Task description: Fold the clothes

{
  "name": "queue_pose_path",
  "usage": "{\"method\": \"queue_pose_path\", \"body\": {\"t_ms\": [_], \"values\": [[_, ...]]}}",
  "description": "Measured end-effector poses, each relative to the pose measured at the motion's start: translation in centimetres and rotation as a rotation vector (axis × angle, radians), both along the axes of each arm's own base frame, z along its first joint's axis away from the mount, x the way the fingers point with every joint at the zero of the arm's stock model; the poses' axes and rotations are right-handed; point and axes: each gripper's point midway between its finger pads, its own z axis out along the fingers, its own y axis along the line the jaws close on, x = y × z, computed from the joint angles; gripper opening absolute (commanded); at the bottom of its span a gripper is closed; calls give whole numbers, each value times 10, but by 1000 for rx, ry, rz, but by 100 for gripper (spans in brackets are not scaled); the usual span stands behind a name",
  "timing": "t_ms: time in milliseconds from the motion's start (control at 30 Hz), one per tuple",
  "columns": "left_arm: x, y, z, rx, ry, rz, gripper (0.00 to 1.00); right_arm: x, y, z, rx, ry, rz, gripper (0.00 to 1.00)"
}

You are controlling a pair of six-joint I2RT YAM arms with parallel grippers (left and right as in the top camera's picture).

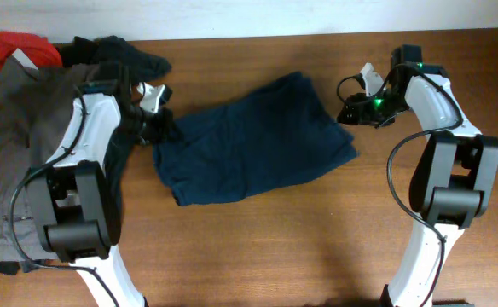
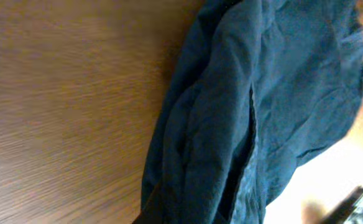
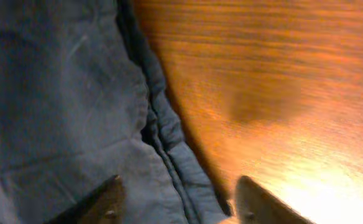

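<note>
The dark navy shorts point(image 1: 249, 141) lie spread and slightly rumpled in the middle of the wooden table. My left gripper point(image 1: 157, 128) is at their left edge. In the left wrist view the navy cloth point(image 2: 262, 93) bunches down toward the jaws and hides the fingers, and the gripper is shut on that edge. My right gripper point(image 1: 349, 113) sits at the shorts' right edge. In the right wrist view it point(image 3: 181, 202) stands open, one fingertip point(image 3: 110, 199) on the cloth point(image 3: 57, 93) and the other over bare wood, with the stitched hem between them.
A heap of other clothes lies at the far left under the left arm: grey trousers point(image 1: 10, 128), a black garment point(image 1: 121, 55) and a small red piece point(image 1: 23, 47). The table's far edge point(image 1: 257, 32) runs just behind the shorts.
</note>
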Motion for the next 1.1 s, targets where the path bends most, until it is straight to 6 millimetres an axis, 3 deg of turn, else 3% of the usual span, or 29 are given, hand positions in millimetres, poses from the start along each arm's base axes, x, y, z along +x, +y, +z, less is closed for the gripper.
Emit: {"method": "queue_pose_path", "body": {"t_ms": [100, 600, 833, 933, 1100], "values": [[5, 12, 10, 96, -22, -15, 1, -1, 13, 3, 43, 0, 23, 4], [53, 52, 21, 342, -217, 11, 0, -4, 107, 11, 103, -56, 215, 4], [67, 64, 33, 410, -277, 24, 0, 0, 108, 4, 79, -65, 217, 4], [76, 66, 45, 426, -314, 29, 0, -2, 107, -14, 75, -28, 215, 4], [78, 67, 48, 430, -321, 32, 0, -3, 108, -43, 92, 14, 212, 4]]}}
